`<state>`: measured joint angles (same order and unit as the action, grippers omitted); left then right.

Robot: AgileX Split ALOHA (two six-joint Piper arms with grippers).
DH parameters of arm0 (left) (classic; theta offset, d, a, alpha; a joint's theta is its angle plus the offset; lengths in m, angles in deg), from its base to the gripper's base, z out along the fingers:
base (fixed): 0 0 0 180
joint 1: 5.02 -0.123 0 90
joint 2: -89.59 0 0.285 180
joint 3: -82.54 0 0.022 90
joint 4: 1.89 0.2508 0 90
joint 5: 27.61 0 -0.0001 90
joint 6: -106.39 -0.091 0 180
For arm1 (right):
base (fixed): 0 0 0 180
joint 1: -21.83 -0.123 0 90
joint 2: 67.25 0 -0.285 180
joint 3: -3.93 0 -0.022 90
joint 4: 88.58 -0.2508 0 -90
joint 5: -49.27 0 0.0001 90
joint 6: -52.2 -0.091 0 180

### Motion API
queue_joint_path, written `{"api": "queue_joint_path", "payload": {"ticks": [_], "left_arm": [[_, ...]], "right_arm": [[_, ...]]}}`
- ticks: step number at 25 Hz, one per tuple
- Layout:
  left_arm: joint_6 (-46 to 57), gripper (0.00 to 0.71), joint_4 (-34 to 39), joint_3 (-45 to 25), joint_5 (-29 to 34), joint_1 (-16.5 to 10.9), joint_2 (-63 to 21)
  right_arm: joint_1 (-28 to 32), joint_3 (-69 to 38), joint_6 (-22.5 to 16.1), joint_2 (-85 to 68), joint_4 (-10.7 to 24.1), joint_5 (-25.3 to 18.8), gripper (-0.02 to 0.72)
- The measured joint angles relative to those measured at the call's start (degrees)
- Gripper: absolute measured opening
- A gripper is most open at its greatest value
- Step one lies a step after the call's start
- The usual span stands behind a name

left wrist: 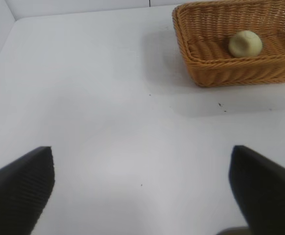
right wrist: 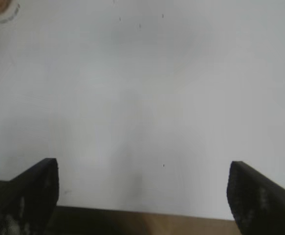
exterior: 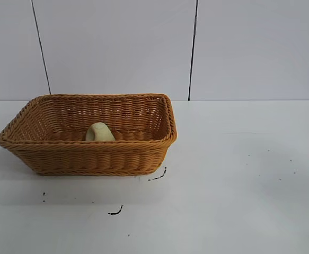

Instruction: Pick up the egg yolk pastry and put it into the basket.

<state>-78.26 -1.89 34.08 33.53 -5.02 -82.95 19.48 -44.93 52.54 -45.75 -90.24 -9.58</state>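
Your egg yolk pastry [left wrist: 245,43] lies inside the basket [left wrist: 215,73], well ahead of the left gripper [left wrist: 141,188] and off to one side; placement looks complete. Left fingers are spread wide over bare table [left wrist: 108,98], holding nothing. Right gripper [right wrist: 142,196] likewise gapes, empty and well clear of the basket.

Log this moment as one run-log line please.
egg yolk pastry: inside basket | left gripper: open, empty, above table | right gripper: open, empty
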Motion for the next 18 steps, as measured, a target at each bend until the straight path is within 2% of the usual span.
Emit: {"api": "queue_joint_path", "payload": {"ticks": [7, 18], "left_arm": [[0.0, 0.697, 0.0, 0.0, 0.0, 0.0, 0.0], [0.0, 0.697, 0.0, 0.0, 0.0, 0.0, 0.0]], "right_arm": [[0.0, -0.3, 0.0, -12.9, 0.0, -0.1, 0.668], [0.0, -0.4, 0.0, -13.9, 0.0, -0.1, 0.668]]}}
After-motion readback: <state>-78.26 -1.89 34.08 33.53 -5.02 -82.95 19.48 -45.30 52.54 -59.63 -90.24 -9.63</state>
